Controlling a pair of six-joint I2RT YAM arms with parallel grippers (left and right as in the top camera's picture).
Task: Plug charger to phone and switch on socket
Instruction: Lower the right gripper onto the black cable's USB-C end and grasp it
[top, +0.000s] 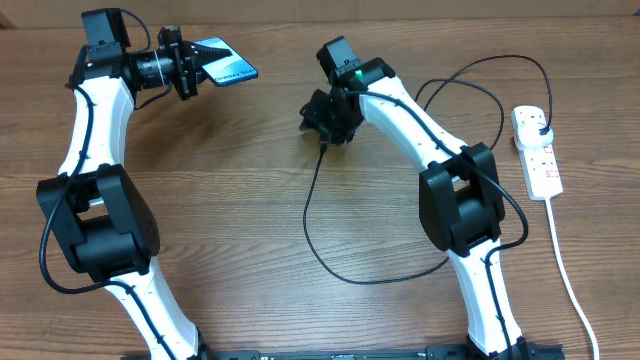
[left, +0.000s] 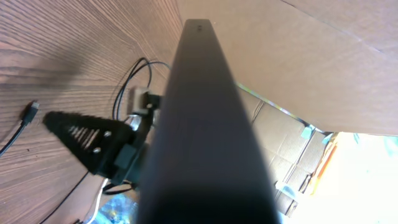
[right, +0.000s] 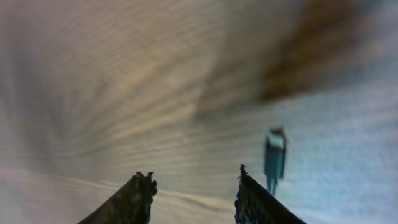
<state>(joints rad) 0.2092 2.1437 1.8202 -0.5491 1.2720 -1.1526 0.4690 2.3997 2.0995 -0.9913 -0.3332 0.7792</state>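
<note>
Left tool (top: 200, 66) clamps the slim blue-screened phone (top: 228, 64); right tool (right: 193, 175), spread apart, should centre on the thin black charger tip (right: 274, 155).

Lit blue phone (top: 225, 62) tilting above the table's far left, black charger (top: 306, 212) looping mid-table, plug sitting in white socket (top: 538, 155) lying at right.

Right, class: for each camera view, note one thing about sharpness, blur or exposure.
Overhead: sharp and evenly lit. Left wrist: the phone looms close, dark and soft-edged, and the lower right corner is blown out. Right wrist: the table grain is smeared and the charger tip is blurred.
</note>
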